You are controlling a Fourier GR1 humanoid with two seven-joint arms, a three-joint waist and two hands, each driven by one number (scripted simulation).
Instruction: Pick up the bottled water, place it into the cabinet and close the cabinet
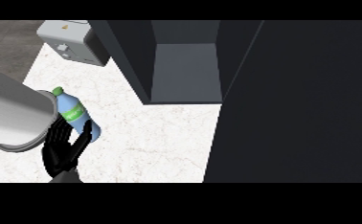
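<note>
The water bottle (73,113) is pale blue with a green cap and a green label. It lies tilted on the white counter at the left, cap pointing up and left. My left hand (62,147) comes in from the lower edge just below the bottle, open with fingers stretched upward. Its thumb overlaps the bottle's lower end, and I cannot tell whether they touch. The dark cabinet (186,70) stands open at the top middle, showing a bare grey shelf. Its door (297,103) is swung out and fills the right side. My right hand does not show.
A grey round pot (21,120) sits at the left edge, right beside the bottle and my hand. A grey boxy appliance (69,41) stands at the back left. White counter (152,141) lies between the bottle and the cabinet door.
</note>
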